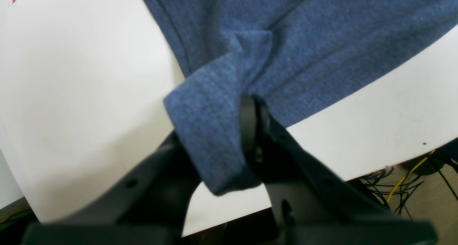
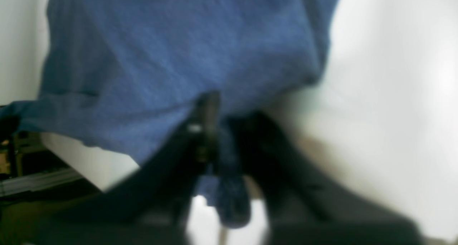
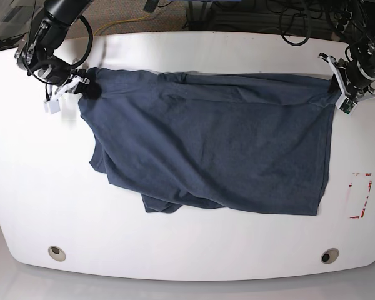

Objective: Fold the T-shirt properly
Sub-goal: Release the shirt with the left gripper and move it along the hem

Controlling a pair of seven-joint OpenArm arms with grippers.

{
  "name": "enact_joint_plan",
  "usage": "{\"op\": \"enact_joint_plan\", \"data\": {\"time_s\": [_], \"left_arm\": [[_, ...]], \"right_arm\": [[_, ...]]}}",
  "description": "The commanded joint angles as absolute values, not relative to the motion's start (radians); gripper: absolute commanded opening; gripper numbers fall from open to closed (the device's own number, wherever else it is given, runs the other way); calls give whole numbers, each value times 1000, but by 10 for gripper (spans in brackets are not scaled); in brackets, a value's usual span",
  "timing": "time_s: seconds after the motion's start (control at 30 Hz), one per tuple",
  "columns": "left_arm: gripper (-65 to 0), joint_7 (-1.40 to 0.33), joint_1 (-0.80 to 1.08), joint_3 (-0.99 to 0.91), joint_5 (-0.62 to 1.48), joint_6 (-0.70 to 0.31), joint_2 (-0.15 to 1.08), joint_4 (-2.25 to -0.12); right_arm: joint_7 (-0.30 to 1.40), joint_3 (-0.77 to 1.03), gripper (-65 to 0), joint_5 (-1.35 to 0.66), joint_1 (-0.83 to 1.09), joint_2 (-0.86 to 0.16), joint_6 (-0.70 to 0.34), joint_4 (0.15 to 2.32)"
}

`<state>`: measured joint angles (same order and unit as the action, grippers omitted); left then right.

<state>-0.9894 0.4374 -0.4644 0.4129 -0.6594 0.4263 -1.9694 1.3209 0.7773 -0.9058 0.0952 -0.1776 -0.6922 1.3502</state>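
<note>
The dark blue T-shirt (image 3: 219, 147) lies spread across the middle of the white table (image 3: 187, 250), creased, with its lower left part bunched under. At its far right corner, my left gripper (image 3: 335, 87) is shut on a folded bit of the cloth; the left wrist view shows that fold (image 1: 211, 130) pinched between the black fingers (image 1: 248, 127). At the far left corner my right gripper (image 3: 87, 89) is shut on the shirt's edge. The right wrist view is blurred, with blue cloth (image 2: 171, 59) bunched between the dark jaws of the right gripper (image 2: 223, 145).
A red-and-white marking (image 3: 360, 195) sits on the table near its right edge. Two round grommets (image 3: 57, 253) (image 3: 329, 255) lie near the front edge. Cables (image 1: 404, 187) hang beyond the table's edge under my left gripper.
</note>
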Motion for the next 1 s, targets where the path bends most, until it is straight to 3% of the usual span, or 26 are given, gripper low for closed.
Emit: {"op": "enact_joint_plan", "data": {"time_s": [0.0,0.27,0.33,0.5,0.67,0.83,0.97], "left_arm": [[-571,-972,433,-475,421,-698,441,-1988],[-544,-980,452,-479,420,-698,447,-1983],[-483,-980,469,-479,421,-698,449,-1985],[-261,-980,489,-479,421,-698,446,-1983],[-253,-1064,486,-493,495,-698,449,-1983],[-253,-1153,490,-599,716,-698,452,-1982],[-253,-1187,493,-601,823,-698,513,-1983]], "right_arm": [[1303,780,-650,-921,84,-199,-698,1368],[1303,780,-650,-920,97,-206,-698,1369],[1303,780,-650,-920,101,-206,-698,1369],[1303,780,-650,-920,102,-203,-698,1369],[1305,780,-650,-920,102,-206,-698,1369],[1307,779,-650,-920,102,-206,-698,1369],[1307,779,-650,-918,102,-206,-698,1369]]}}
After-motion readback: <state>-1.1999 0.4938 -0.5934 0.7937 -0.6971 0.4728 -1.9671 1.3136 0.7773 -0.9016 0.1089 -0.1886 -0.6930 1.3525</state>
